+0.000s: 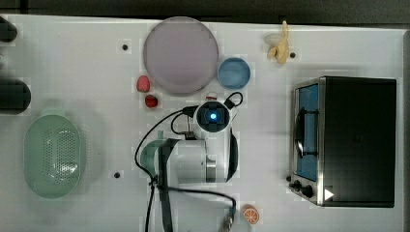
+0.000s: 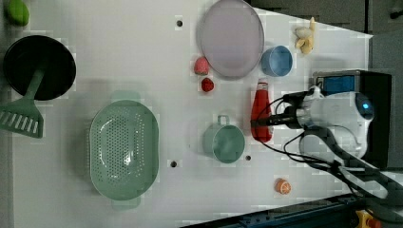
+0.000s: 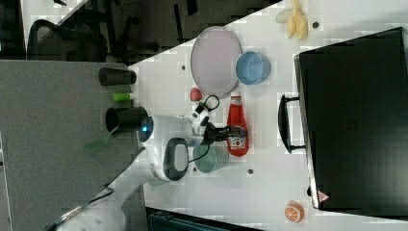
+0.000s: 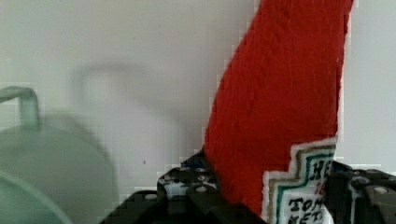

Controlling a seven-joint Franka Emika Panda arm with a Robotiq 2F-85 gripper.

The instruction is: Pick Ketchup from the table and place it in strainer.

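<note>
One hand [image 4: 261,196], black-fingered, is clamped on the ketchup [image 2: 262,115], a finger on each side of the bottle at its white label. The bottle lies flat on the bench [image 2: 119,57], with its cap toward the blue bowl [image 2: 276,60].

To do this step well, I judge the grip should stay firm while the bottle lifts straight up. It has to rise enough to pass over the teal cup [image 2: 223,141], which sits just beside the bottle on the side toward the strainer [image 2: 123,149]. A soft squeeze bottle may give under the fingers, so a slow lift seems wise. The bottle looks shorter than the strainer's inside, so it should fit along the oval's long axis.

The strainer stands empty, well apart from the bottle, beyond the cup.

Around the bottle: a large pale plate [image 2: 231,38] touches the blue bowl, and two small red berries [image 2: 204,75] lie beside the plate. A black toaster oven [image 1: 355,140] stands on the far side of the bottle from the strainer. A banana [image 1: 280,46] lies near the bench edge past the bowl, and an orange half [image 2: 282,185] lies near the opposite edge.

The bench is plain white with a few small dark holes. Beyond the strainer sit a black pan [image 2: 40,66] and a green spatula [image 2: 21,116].
</note>
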